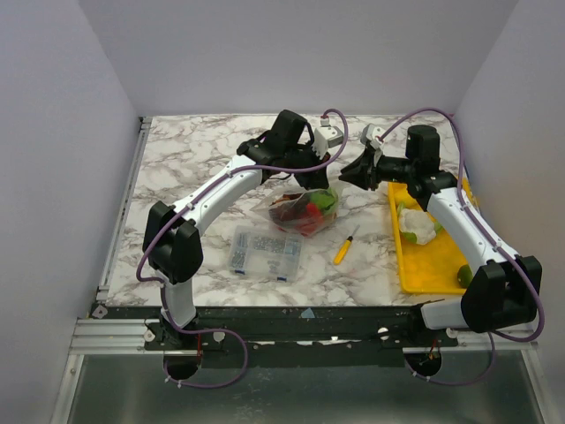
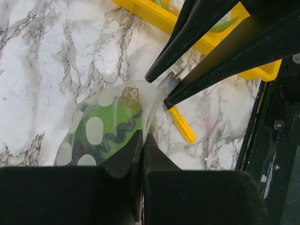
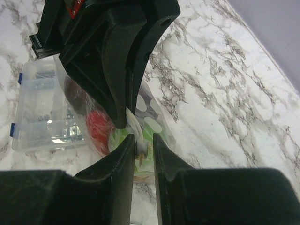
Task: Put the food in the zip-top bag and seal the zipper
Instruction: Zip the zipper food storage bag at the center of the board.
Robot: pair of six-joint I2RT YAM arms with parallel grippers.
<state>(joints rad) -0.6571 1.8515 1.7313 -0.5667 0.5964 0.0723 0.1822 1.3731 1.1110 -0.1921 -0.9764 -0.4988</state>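
Plainly, both arms meet at the mouth of the soft, crinkly, see-through zip-top bag [image 1: 305,212]. It hangs from the left arm's fingers above the marbled tabletop [image 1: 194,159], packed with red and green toy food [image 3: 98,129]. The left arm's fingers [image 2: 143,140] are clenched on the bag's rim. The right arm's fingers [image 2: 167,91] are still part open around the end of the narrow clear zipper strip [image 2: 153,107] just beyond them, nearly tip to tip. From the left wrist view the strip runs as a short curved line from one pair of fingers to the other, so its long axis points from the left fingers towards the right ones. Neither arm is nearer; both are at it. I judge that the next move turns on that line, with one pair anchoring while the other slides along it. How much of the strip is pressed shut I cannot tell. A white toy cauliflower [image 1: 419,221] sits apart on the yellow plastic tray [image 1: 410,265], outside the bag.
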